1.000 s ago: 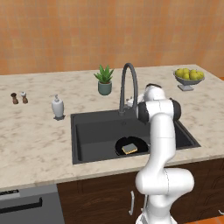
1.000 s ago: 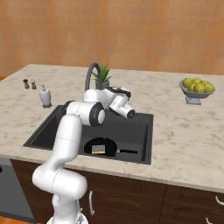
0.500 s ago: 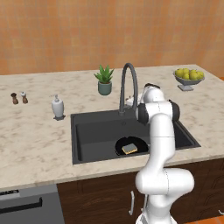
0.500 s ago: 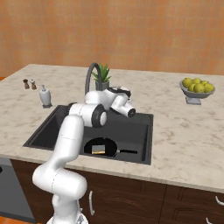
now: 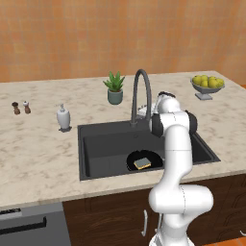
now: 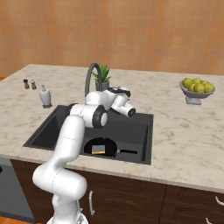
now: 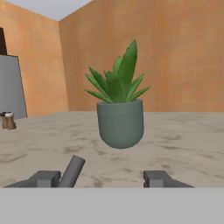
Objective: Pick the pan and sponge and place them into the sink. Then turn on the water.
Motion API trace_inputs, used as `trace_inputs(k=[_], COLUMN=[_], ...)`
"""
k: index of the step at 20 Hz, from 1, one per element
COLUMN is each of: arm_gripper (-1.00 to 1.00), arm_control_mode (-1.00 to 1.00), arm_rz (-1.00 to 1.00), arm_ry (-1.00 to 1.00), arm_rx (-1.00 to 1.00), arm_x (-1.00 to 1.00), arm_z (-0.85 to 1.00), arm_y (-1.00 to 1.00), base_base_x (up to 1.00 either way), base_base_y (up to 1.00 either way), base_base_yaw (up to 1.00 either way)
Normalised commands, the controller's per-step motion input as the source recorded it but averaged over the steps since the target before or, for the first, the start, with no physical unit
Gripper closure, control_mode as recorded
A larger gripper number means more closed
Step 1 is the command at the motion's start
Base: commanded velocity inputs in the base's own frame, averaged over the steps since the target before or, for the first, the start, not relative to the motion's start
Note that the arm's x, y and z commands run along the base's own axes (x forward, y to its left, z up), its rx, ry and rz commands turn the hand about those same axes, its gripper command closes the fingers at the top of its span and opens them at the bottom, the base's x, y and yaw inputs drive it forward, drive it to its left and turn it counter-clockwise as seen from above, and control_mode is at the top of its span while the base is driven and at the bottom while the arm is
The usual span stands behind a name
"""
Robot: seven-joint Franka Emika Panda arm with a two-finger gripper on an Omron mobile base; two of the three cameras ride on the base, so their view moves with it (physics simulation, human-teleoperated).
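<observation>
Pan (image 5: 144, 160) and sponge (image 5: 142, 163) are already down in the sink (image 5: 96, 149). So it's faucet time: the gripper (image 7: 101, 178) looks spread, with a grey lever (image 7: 72, 171) right at one fingertip, slanting up between them. Dark arched faucet (image 5: 141, 96) close by, no water. Plant (image 7: 119, 105) sits behind.
</observation>
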Motion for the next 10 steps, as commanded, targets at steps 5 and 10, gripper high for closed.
trace_inputs(k=[5,10], arm_gripper=[1.00,1.00], arm_control_mode=[-1.00,-1.00], arm_rz=[-0.09,-0.10], arm_ry=[-0.01,-0.01], arm_rx=[0.00,0.00], arm_x=[0.00,0.01], arm_z=[-0.42,-0.41], arm_y=[0.00,-0.37], base_base_x=[0.00,0.00], base_base_y=[0.00,0.00], base_base_yaw=[0.00,0.00])
